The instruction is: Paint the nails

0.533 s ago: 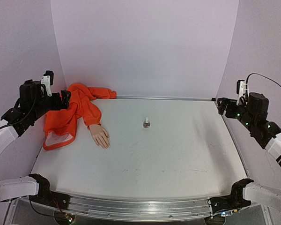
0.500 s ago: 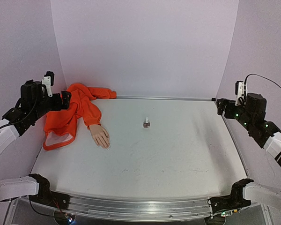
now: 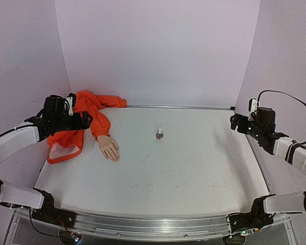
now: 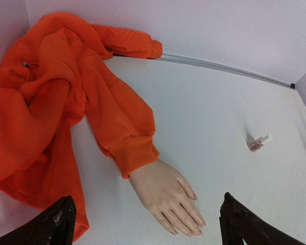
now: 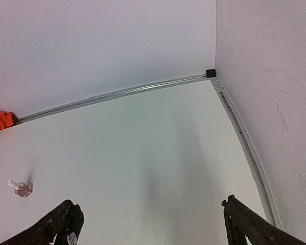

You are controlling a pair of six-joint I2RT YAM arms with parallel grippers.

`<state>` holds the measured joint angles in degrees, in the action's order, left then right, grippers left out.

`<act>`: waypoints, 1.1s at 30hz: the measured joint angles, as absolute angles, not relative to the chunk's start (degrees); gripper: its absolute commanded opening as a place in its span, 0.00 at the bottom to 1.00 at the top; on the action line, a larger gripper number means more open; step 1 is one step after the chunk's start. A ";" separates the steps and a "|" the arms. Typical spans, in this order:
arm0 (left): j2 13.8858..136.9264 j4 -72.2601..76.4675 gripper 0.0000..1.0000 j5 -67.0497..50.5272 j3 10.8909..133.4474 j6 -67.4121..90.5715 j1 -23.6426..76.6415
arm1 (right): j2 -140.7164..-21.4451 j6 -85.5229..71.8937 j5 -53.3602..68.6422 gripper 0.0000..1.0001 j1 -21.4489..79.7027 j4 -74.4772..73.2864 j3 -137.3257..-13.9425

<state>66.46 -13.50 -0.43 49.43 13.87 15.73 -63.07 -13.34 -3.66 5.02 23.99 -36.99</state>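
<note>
Both arms hover over the table's sides, left gripper and right gripper spread wide and empty. The nails sit unpainted on the hand, laid palm down left of centre beyond its sleeve, apparently flat for brushing. The capped bottle stands mid-table between the arms.

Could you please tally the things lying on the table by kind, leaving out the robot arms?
mannequin hand: 1
orange garment: 1
small bottle: 1
Total: 3
</note>
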 measured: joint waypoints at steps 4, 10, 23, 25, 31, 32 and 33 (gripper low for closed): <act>72.71 -11.49 0.99 -2.44 49.50 15.55 20.16 | -66.65 -13.58 0.40 0.98 4.01 26.61 -36.99; 85.45 -10.90 0.97 -4.40 54.04 17.02 28.71 | -69.80 -13.58 6.13 0.98 3.25 29.67 -36.99; 119.37 -20.01 0.88 -4.91 93.80 16.21 43.20 | -72.12 -13.56 13.80 0.98 3.11 34.13 -36.99; 123.46 -22.37 0.87 -4.99 99.68 16.05 44.07 | -72.12 -13.56 14.35 0.98 3.14 34.81 -36.99; 134.19 -28.58 0.80 -4.75 115.55 15.22 44.71 | -72.12 -13.56 15.84 0.98 3.14 36.45 -36.99; 135.66 -29.17 0.79 -4.56 117.67 15.00 44.73 | -72.12 -13.56 16.05 0.98 3.14 36.62 -36.99; 136.99 -30.15 0.77 -4.29 119.55 14.83 44.80 | -72.12 -13.58 16.16 0.98 3.14 36.80 -36.99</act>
<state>136.99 -30.15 -4.29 119.55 14.83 44.80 -72.12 -13.58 16.16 3.14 36.80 -36.99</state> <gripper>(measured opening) 0.801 0.983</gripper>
